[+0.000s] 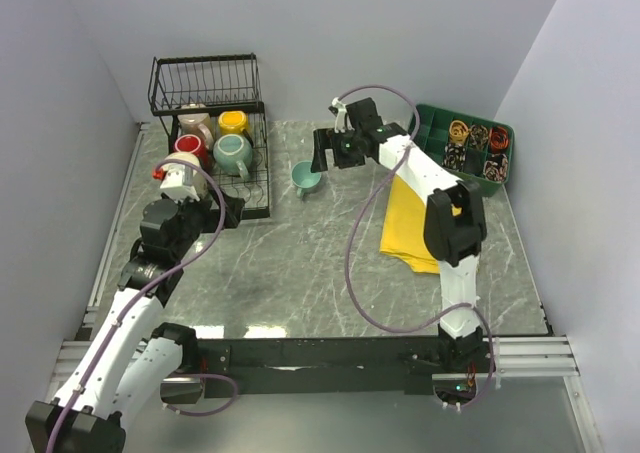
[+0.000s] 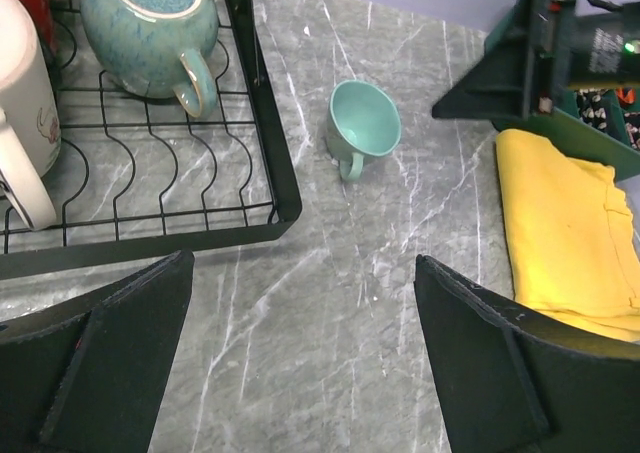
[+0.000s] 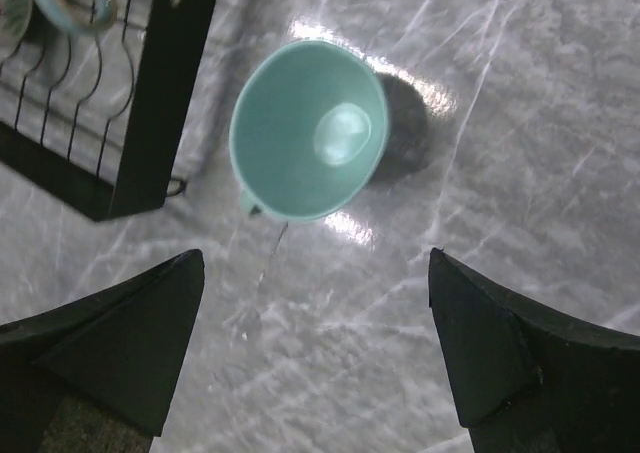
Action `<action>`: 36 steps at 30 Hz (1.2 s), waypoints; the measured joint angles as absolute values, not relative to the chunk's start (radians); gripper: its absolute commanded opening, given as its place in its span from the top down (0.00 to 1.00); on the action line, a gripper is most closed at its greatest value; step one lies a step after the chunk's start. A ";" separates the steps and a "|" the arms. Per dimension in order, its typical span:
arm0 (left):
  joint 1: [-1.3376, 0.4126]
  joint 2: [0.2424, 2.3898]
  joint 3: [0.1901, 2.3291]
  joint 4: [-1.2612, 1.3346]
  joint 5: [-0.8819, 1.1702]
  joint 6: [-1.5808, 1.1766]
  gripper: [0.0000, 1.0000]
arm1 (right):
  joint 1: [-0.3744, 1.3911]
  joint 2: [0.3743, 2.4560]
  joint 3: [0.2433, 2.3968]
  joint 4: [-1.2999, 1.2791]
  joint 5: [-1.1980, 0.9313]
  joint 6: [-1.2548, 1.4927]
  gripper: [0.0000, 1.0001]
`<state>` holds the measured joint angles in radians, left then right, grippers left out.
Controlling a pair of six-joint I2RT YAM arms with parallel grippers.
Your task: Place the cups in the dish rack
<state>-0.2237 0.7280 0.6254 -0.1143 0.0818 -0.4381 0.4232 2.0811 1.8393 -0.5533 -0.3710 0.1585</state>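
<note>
- Your left gripper (image 2: 302, 273) is spread wide and holds nothing. The black wire dish rack (image 2: 268, 123) is just ahead of it, on its left.
- A big teal ceramic mug (image 2: 150, 23) sits inside the rack, so that one looks done.
- The small teal ceramic cup (image 3: 300, 133) sits on the table just beside the rack, right under your right gripper.
- Your right gripper (image 3: 315, 263) is spread wide too and touches nothing, likely so it can fit around the cup.

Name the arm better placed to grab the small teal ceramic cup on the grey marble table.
Right. The right end effector, open, hangs above the teal ceramic cup; the left end effector, also open, sits farther back by the black wire dish rack.
</note>
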 measured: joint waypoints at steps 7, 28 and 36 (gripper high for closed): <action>-0.224 0.764 0.625 -0.109 0.083 -0.437 0.04 | 0.432 2.249 2.011 -0.579 -0.337 0.235 0.25; -0.223 0.780 0.623 -0.076 0.145 -0.459 0.04 | 0.474 2.441 2.167 -0.629 -0.240 0.248 1.00; -0.222 0.768 0.585 0.087 0.366 -0.716 0.04 | 0.467 2.329 1.977 -0.582 -0.307 0.225 1.00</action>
